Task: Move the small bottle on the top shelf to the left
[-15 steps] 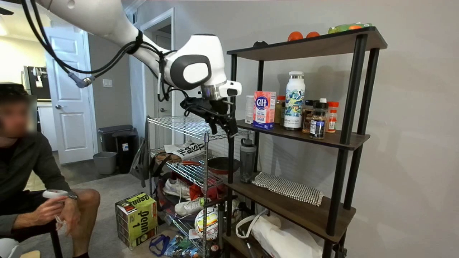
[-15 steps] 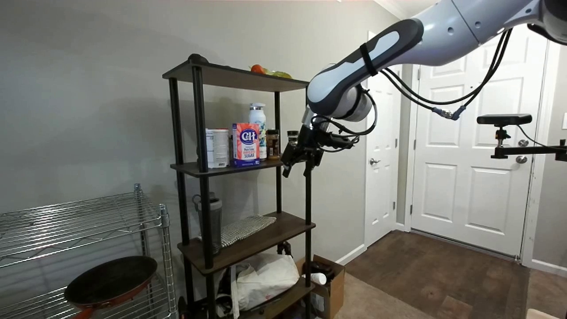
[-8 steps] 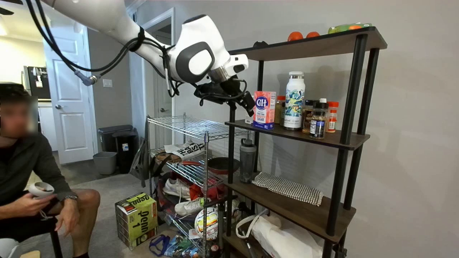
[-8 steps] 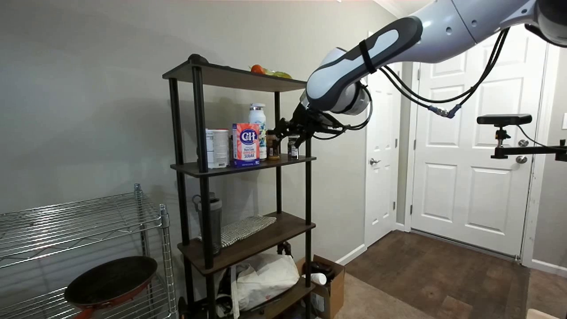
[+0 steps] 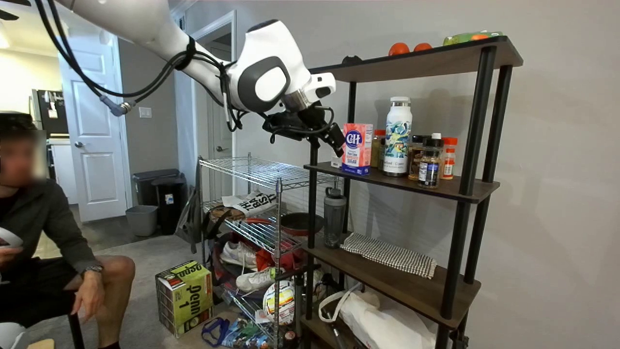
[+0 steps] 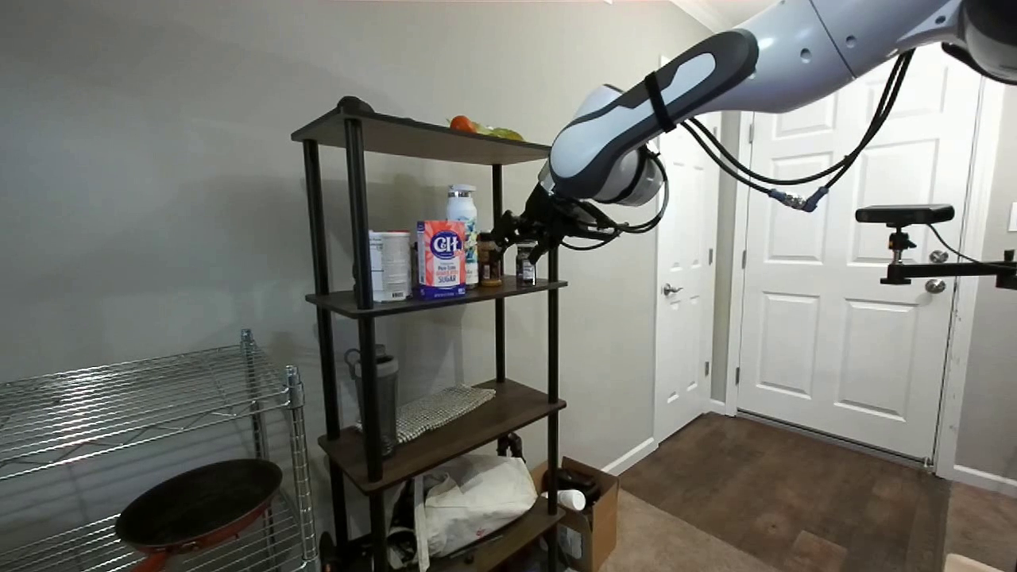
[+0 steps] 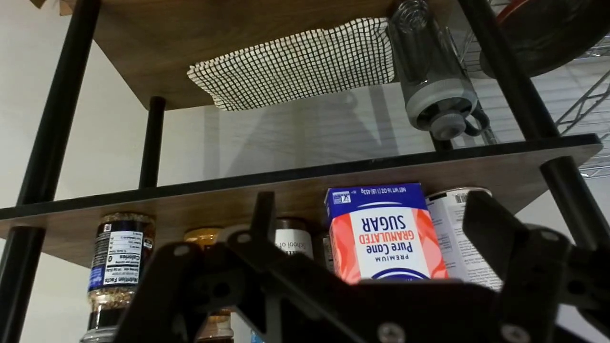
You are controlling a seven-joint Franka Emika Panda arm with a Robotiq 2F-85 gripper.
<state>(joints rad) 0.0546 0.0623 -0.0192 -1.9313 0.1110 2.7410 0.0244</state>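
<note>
One tool [image 7: 374,221], jaws wide apart, facing sugar box [image 7: 383,240]

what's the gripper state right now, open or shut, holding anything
Gripper: open, holding nothing.

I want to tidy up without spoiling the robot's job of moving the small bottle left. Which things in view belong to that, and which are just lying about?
For the job:
gripper
small bottle with a blue label, probably the one meant
dark brown shelf under it

Just lying about:
sugar box
tall white bottle
grey bottle
checked cloth
frying pan
white bag
</note>
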